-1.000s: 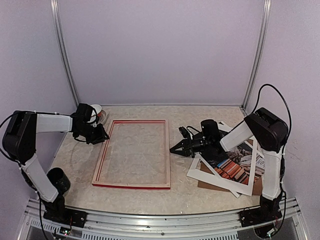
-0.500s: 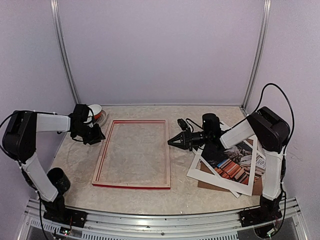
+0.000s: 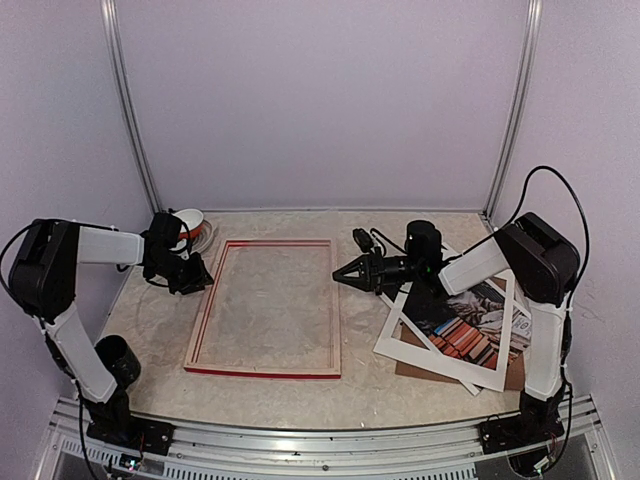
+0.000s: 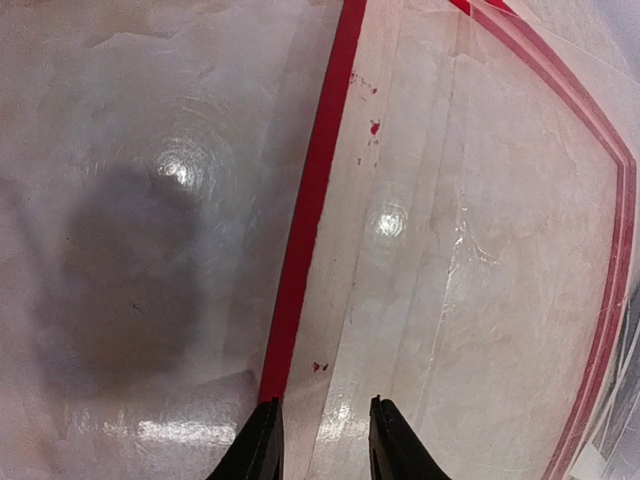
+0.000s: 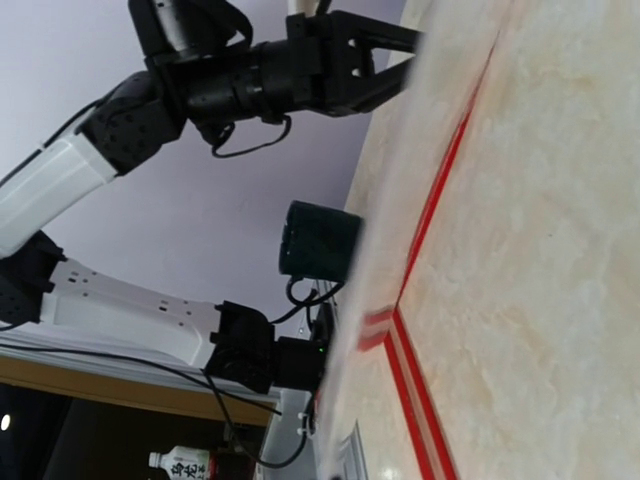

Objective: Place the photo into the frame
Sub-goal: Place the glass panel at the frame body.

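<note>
Hovering with fingers parted and empty, the left gripper (image 4: 322, 445) sits over the left rail of the frame (image 3: 262, 371), near its far corner. The right gripper (image 3: 342, 276) points at the frame's right rail and carries nothing; its jaws are shut. The frame lies flat, with the table showing through its opening. The photo (image 3: 465, 335) lies well to the right on a brown board (image 3: 512, 376), ungrasped. By my reading the insertion is not begun: lifting and seating the photo remain.

Lilac walls (image 3: 320, 100), alu corner posts (image 3: 130, 110), beige marbled tabletop (image 3: 270, 390) w/ glare.
</note>
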`<state>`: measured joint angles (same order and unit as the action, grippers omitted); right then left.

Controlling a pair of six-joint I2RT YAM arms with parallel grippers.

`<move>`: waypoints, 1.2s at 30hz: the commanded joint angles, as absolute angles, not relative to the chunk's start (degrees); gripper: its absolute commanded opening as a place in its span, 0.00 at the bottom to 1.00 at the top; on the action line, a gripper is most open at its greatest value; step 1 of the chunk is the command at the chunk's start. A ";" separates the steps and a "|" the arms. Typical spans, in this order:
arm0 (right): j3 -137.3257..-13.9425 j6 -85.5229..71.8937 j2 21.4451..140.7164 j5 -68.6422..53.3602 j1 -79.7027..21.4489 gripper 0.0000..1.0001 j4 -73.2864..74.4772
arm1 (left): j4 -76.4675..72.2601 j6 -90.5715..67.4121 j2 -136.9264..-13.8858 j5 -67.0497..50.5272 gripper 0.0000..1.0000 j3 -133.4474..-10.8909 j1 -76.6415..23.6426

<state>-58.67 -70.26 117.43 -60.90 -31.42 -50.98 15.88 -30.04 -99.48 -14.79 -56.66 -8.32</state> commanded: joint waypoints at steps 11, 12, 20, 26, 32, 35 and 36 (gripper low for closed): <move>-58.99 -77.56 121.07 -60.64 -31.89 0.00 -62.37 | 15.17 -30.43 -100.02 -15.78 0.30 -56.00 -8.09; -59.03 -77.90 121.39 -60.63 -31.97 0.00 -62.74 | 15.12 -30.47 -100.02 -15.81 0.30 -55.99 -8.09; -60.50 -77.24 123.87 -60.90 -33.10 0.00 -62.25 | 14.86 -30.48 -100.28 -16.52 0.30 -55.99 -8.17; -60.73 -77.56 124.82 -60.92 -33.31 0.00 -62.36 | 14.91 -30.41 -100.28 -16.60 0.30 -55.99 -8.15; -62.33 -72.09 124.30 -60.80 -33.68 0.00 -54.73 | 14.71 -30.43 -100.36 -16.79 0.30 -55.99 -8.17; -63.02 -70.76 124.84 -60.81 -33.99 0.00 -53.00 | 14.72 -30.41 -100.52 -17.02 0.30 -55.99 -8.22; -63.26 -70.75 125.16 -60.71 -34.08 0.00 -52.95 | 14.73 -30.41 -100.54 -17.12 0.30 -55.99 -8.26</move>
<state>-61.36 -74.17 123.87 -60.77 -33.06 -55.16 15.86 -30.22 -99.50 -16.27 -56.60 -8.32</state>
